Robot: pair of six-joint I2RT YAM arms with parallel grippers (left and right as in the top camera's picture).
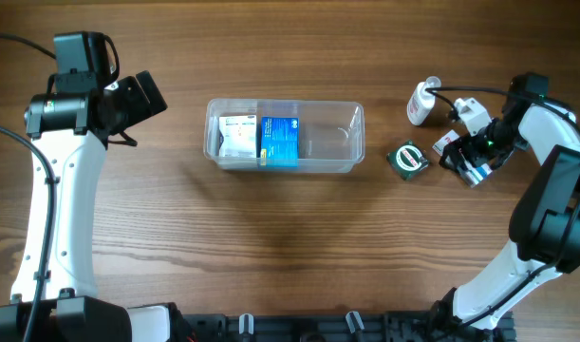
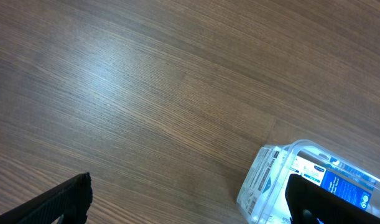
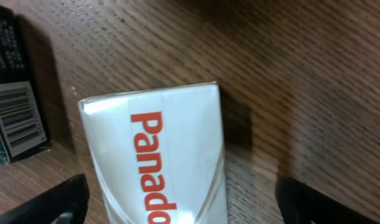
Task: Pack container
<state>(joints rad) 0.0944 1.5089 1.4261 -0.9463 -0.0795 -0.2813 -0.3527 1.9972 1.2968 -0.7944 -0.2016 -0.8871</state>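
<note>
The clear plastic container [image 1: 329,141] stands in the middle of the table, with a white box [image 1: 237,136] and a blue box [image 1: 279,142] in its left half. Its corner shows in the left wrist view [image 2: 266,182]. My left gripper [image 1: 149,95] is open and empty, above the bare table left of the container [image 2: 190,208]. My right gripper [image 1: 466,158] is open at the far right, one finger on each side of a white box with red "Panadol" lettering [image 3: 158,155], not closed on it.
A small white bottle with a clear cap [image 1: 420,103] lies at the back right. A dark green item [image 1: 406,159] lies between the container and my right gripper; its barcode side shows in the right wrist view [image 3: 15,118].
</note>
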